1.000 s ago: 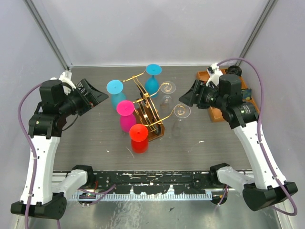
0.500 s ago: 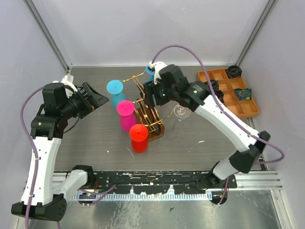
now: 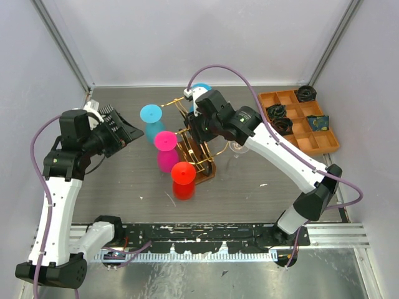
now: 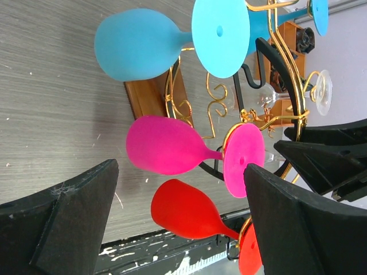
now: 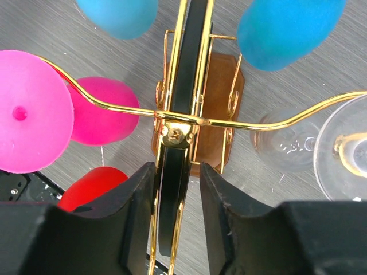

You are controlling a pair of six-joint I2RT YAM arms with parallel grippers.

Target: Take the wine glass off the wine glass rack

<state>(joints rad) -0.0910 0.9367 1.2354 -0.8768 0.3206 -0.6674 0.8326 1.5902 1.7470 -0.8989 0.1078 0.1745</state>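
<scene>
The wine glass rack (image 3: 201, 167), gold wire on a brown wooden base, stands mid-table. Glasses hang upside down from it: teal (image 3: 149, 113), pink (image 3: 165, 141), red (image 3: 182, 173), blue (image 3: 201, 91) and clear (image 3: 235, 148). My right gripper (image 3: 194, 129) sits on top of the rack. In the right wrist view its jaws (image 5: 176, 166) are closing around the rack's black and gold top bar (image 5: 178, 195). My left gripper (image 3: 128, 132) is open and empty, left of the glasses. In the left wrist view it (image 4: 180, 172) faces the pink glass (image 4: 172, 144) and red glass (image 4: 186, 209).
An orange compartmented tray (image 3: 312, 134) with small dark items lies at the back right. Grey enclosure walls stand on three sides. The right arm reaches across the table above the clear glass. A black rail runs along the near edge.
My right arm swung from beside the orange tray to the rack and came down over its top bar. The hanging glasses shifted slightly. My left gripper barely moved.
</scene>
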